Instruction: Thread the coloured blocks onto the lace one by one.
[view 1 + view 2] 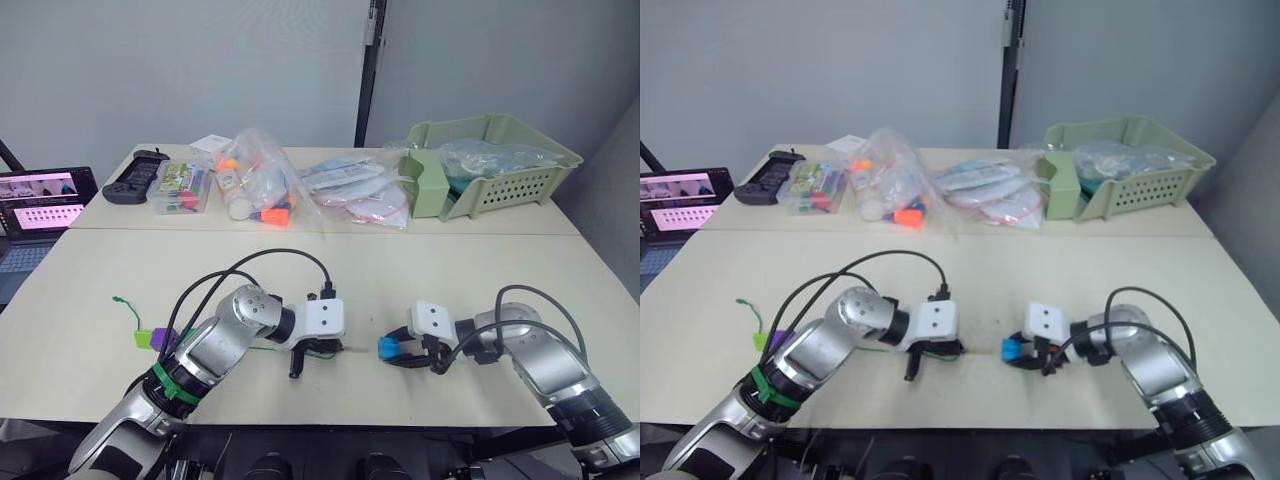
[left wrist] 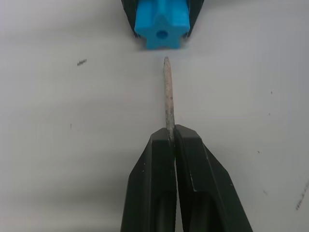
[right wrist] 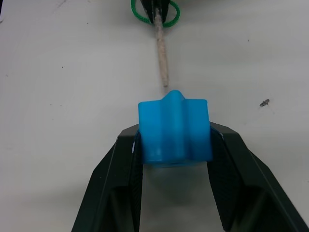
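Threading next block: left gripper (image 2: pixel 170 140) fingers clenched on lace (image 1: pixel 262 347) just behind stiff tip (image 2: pixel 167 92). Right gripper (image 3: pixel 175 145) fingers grasp blue block (image 3: pixel 175 131) just above counter (image 1: pixel 420 270), hole facing tip. Tip sits close to hole, slightly off-centre, not yet entered. Align tip with bore axis; advance straight and slowly; keep block level. Purple and lime blocks (image 1: pixel 152 338) rest by left arm.

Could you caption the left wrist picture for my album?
Left end effector aims the lace's pale tip at the blue block's hole.
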